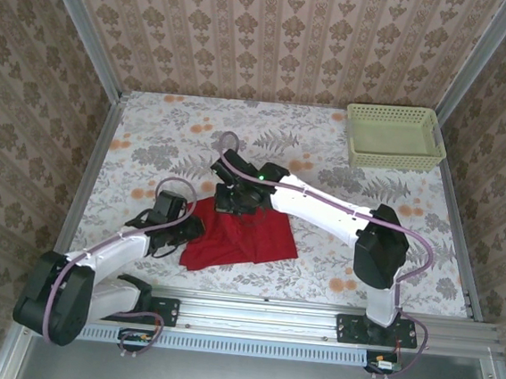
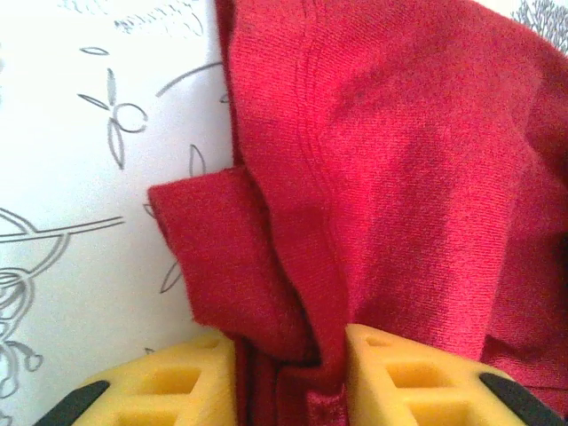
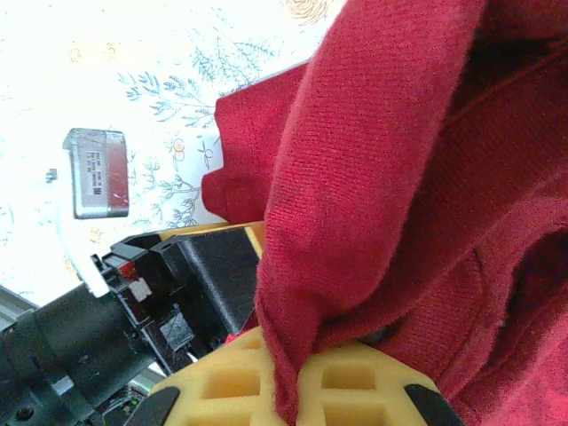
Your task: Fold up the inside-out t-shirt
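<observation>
— Checking the left gripper (image 2: 290,355) first: gripping anything?

— Opening, with a fold of the shirt (image 2: 399,177) loose between the yellow pads (image 2: 404,377). Showing a stitched hem along that fold, climbing away from the pads.

— And doing what with the right gripper (image 3: 288,382)?

— Pinching tight on another bunch of the shirt, pressing the jaws together. Squeezing the cloth into a narrow rope at the pads, then letting it drape up and over them.

— Placing the shirt where, going by the basket (image 1: 394,159)?

— Lying on the flowered table (image 1: 151,135), well apart from the basket, down and to the left of it in the top view. Spreading fairly flat on the side facing the basket, bunching up on the side away from it.

— Setting the grippers where?

— Holding with the right one on the shirt edge turned toward the basket. Opening the left one on the edge turned away from the basket.

— Reading any writing?

— Spotting a grey label (image 3: 99,173) in the right wrist view, just past the shirt's edge. Showing several lines of print, all too blurred to read. Not managing to tell which way from the basket.
</observation>
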`<control>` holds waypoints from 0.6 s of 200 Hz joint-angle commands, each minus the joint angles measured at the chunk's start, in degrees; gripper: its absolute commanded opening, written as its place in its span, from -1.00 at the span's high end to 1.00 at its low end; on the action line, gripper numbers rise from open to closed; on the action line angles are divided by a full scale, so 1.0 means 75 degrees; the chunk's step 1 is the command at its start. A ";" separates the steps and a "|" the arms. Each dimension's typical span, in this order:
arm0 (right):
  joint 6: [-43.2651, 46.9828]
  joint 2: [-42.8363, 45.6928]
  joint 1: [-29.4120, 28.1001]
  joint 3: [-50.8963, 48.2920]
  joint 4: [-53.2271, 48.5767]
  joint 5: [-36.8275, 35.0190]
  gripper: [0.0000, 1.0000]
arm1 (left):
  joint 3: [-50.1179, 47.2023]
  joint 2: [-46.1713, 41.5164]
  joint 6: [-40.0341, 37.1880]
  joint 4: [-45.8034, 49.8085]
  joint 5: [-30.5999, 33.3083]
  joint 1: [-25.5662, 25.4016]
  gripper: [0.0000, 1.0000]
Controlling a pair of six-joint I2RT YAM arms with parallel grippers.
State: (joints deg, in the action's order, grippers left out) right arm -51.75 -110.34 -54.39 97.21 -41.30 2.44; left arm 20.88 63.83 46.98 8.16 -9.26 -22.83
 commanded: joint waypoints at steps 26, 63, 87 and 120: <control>-0.0520 -0.0289 -0.0266 0.0230 0.0478 0.0208 1.00 | -0.0147 -0.0226 0.0084 0.0282 -0.0158 0.0164 0.30; -0.0671 -0.0510 -0.0353 0.0260 0.0653 0.0112 1.00 | -0.0242 -0.0471 0.0163 0.0375 -0.0171 0.0243 0.31; -0.0684 -0.0749 -0.0372 0.0439 0.0643 0.0139 0.97 | -0.0230 -0.0949 0.0239 0.0880 0.0086 0.0287 0.23; -0.0383 -0.0864 -0.0469 0.0865 0.0517 0.0380 0.29 | -0.0184 -0.2116 0.0416 0.2214 0.0702 0.0619 0.04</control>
State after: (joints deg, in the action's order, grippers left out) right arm -55.96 -116.40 -57.04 99.63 -37.47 3.18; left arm 19.73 53.58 48.25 15.49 -8.16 -19.97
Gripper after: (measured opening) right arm 0.270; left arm 0.466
